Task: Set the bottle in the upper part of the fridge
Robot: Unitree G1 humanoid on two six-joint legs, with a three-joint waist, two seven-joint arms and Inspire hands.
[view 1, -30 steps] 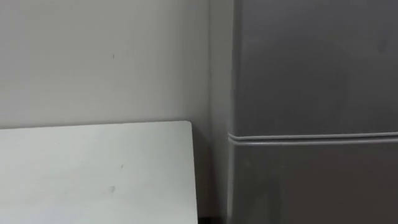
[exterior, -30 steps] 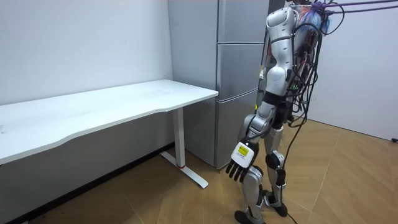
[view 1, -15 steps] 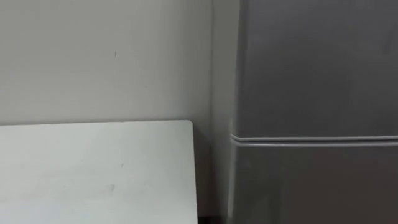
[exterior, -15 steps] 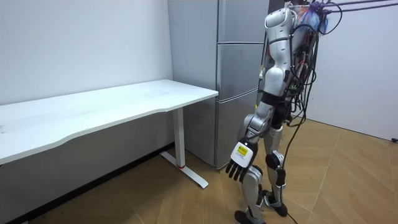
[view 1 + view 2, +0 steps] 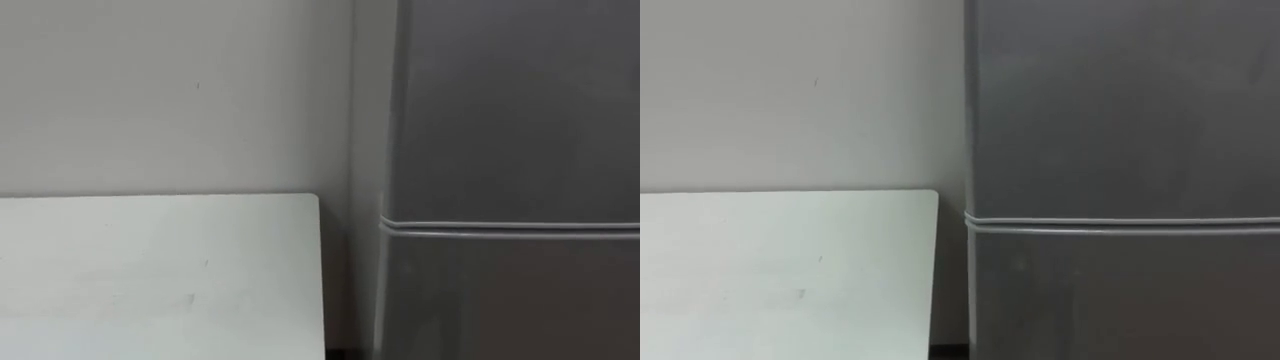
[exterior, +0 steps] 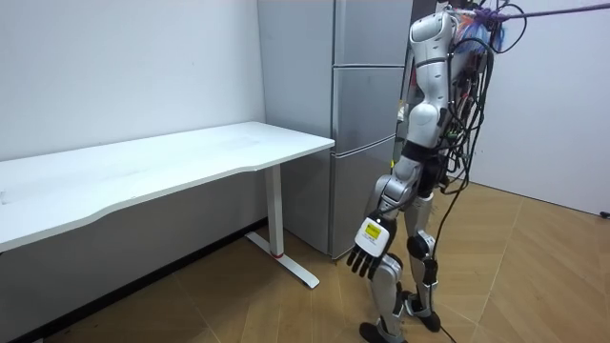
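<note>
Robot stands upright on the light wooden plank floor (image 6: 515, 276), right in front of the tall grey fridge (image 6: 362, 105) and facing it. Fridge doors are all shut. The head camera sees flat grey door panels, split by a thin horizontal seam (image 5: 510, 228) running across the front.

On the robot's left is a long white rectangular desk (image 6: 143, 171) on white legs, set against the plain white wall (image 5: 170, 90). The desk's near end stops just beside the fridge's side panel, with a narrow dark gap between them; they are not touching.

Left hand (image 6: 365, 252) hangs at the robot's side, with the arm straight down, on the side nearer the room camera. Fingers are loose, slightly spread and pointing at the floor. Nothing is held in it. The hand is well apart from both the fridge doors and the desk.

Bottle: cannot tell where it is.
</note>
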